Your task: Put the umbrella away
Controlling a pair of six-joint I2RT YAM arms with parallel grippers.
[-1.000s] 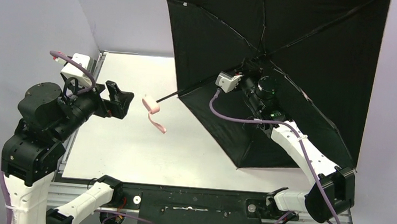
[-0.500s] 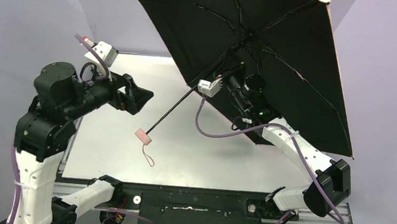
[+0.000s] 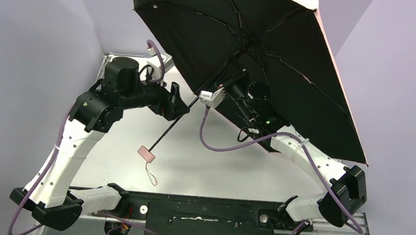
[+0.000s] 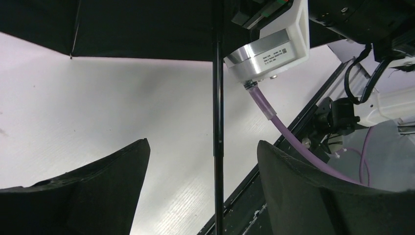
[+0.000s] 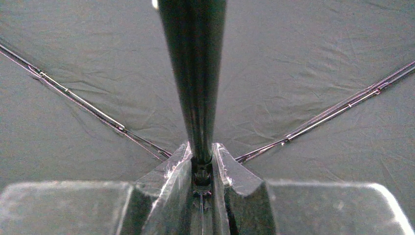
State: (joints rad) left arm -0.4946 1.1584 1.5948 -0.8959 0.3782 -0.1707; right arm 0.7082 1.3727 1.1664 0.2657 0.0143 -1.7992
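Above the white table [image 3: 129, 162], an open umbrella [image 3: 245, 42] is held up in the air. It is tilted so that the black inside of its canopy [image 3: 288, 62] faces the overhead camera. A strip of the pale pink outside shows along the upper right edge. Thin ribs [image 5: 83, 105] fan out from the centre across the wrinkled black fabric.

The black shaft [image 3: 171, 127] slopes down and to the left from under the canopy. At its low end, over the table, is a pink handle [image 3: 146, 153], with a pink strap [image 3: 151, 175] dangling below it.

The right fingers [image 5: 176, 181] are pressed together on the umbrella's shaft, pinching it close to the centre of the canopy. In the right wrist view, the shaft rises from between them towards the camera.

The left fingers [image 4: 98, 191] are spread wide, one on each side of the shaft. They sit part way down its length, between the right arm's grip and the handle. In the left wrist view, neither finger touches the shaft.

A purple cable [image 3: 214, 146] loops from the white camera [image 3: 210, 97] on the right wrist back to the right arm. Both arms reach out from their bases at the near edge of the table.
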